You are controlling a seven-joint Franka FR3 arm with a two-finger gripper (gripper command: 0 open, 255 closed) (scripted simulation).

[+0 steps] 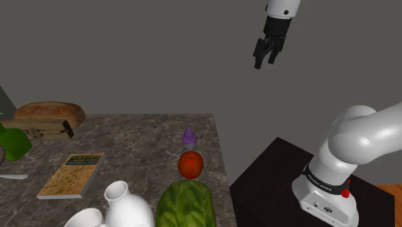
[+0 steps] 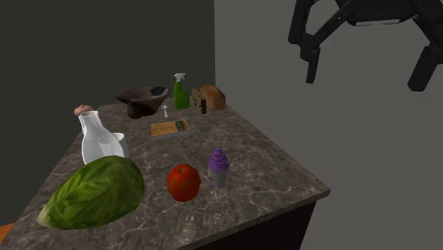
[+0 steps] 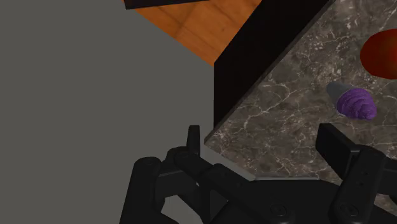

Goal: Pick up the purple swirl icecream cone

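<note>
1. Gripper (image 2: pixel 364 71): nearest the lens in the second exterior view. It hangs high in the air, off the table (image 2: pixel 270 170) and out past one of its corners. The fingers stand wide apart with nothing between them. The wrist view looks down between them (image 3: pixel 264 143) onto that corner, and the shoulder view sets the gripper (image 1: pixel 265 62) well above the black stand (image 1: pixel 283 167).
2. Lettuce (image 2: pixel 92 192), tomato (image 2: pixel 183 182) and purple swirl icecream cone (image 2: pixel 219 167): a row along the table edge that faces the stand.
3. The cone stands upright, with purple swirl over a grey cone. It is just beside the tomato and is the row's member closest to the corner below the gripper. It is free of the fingers, as the shoulder view (image 1: pixel 189 138) and the wrist view (image 3: pixel 353 102) also show.
4. White jug (image 2: pixel 89 135) and white cup (image 2: pixel 113 145): behind the lettuce, further in from that edge.
5. Book (image 2: pixel 170 128): flat, about mid-table.
6. Far end: green spray bottle (image 2: pixel 181 92) and bread loaf (image 2: pixel 213 97). The second exterior view adds a dark bowl (image 2: pixel 145 99) beside them.
7. The wrist view adds orange wooden floor (image 3: pixel 203 25) beyond the table corner.
</note>
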